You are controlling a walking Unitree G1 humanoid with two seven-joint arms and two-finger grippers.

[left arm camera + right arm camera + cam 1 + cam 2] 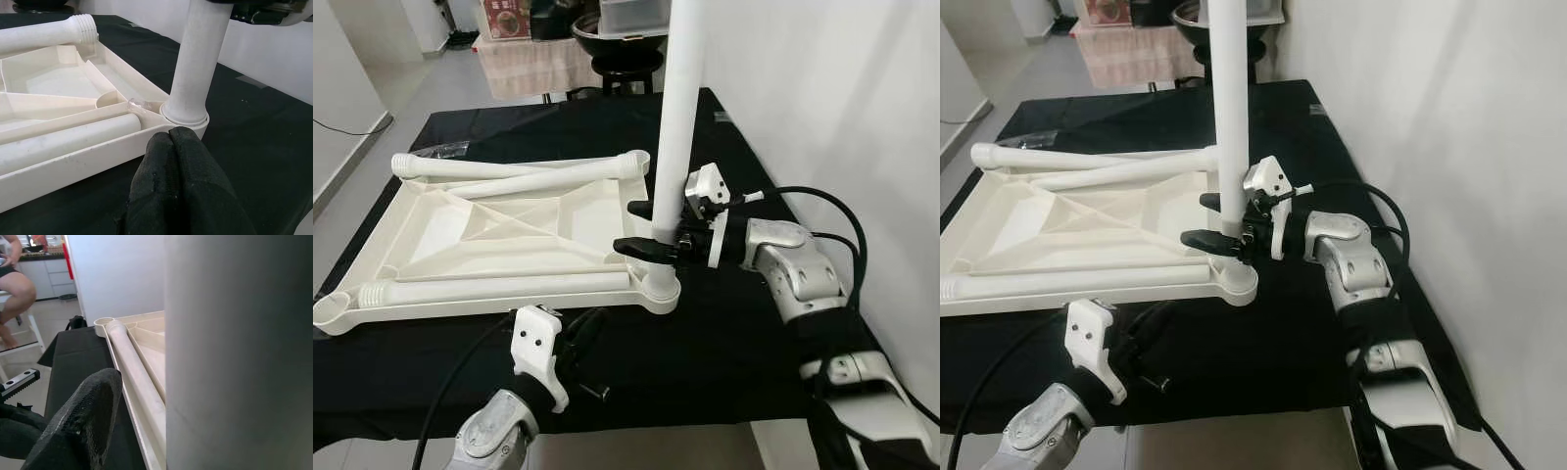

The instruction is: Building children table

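**Fingers stand open around the upright leg at its corner socket**

Fingers of my right gripper [644, 227] are open around the vertical table leg [677, 108] just above the tabletop [460, 230] corner. Left wrist view: left gripper [171, 142] pressed closed, just beside that socket.

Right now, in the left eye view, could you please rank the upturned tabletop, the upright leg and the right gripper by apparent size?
1. Upturned tabletop, the widest thing there.
2. Upright leg, long and narrow, cut off by the frame's top.
3. Right gripper, open around that leg low down.
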